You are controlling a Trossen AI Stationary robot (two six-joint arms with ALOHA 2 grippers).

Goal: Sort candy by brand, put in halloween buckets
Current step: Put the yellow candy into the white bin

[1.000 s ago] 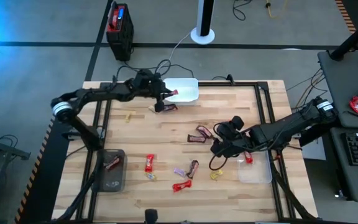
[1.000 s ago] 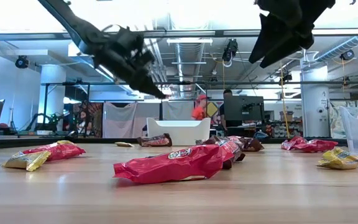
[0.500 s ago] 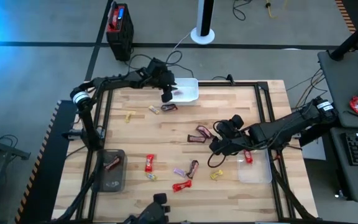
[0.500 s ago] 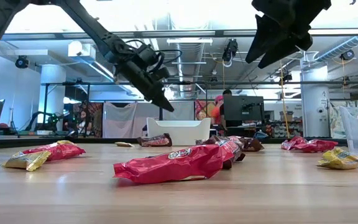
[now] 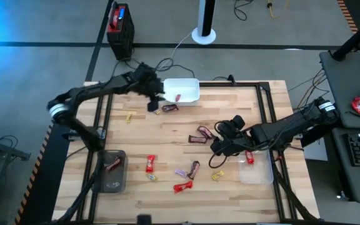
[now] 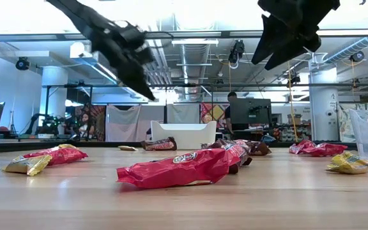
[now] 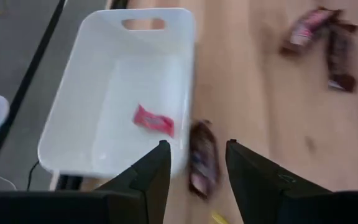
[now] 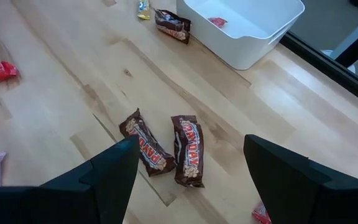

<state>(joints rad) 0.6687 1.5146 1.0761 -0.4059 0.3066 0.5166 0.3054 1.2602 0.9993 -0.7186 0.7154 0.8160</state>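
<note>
A pale wooden table (image 5: 167,128) carries scattered candy (image 5: 150,164), a white bin (image 5: 189,84), a grey bin (image 5: 111,181) and a clear bin (image 5: 258,172).

bins (image 5: 183,89): 3 | grippers (image 5: 152,104): 2 | candies (image 5: 150,164): about 13 (some overlapping)

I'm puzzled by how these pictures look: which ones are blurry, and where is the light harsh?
Left wrist view: smeared, the brown candy beside the white bin streaked. Low view: bright ceiling glare, left hand blurred and dark against it. High view: blue glow at the top left corner. Right wrist view: sharp.
</note>
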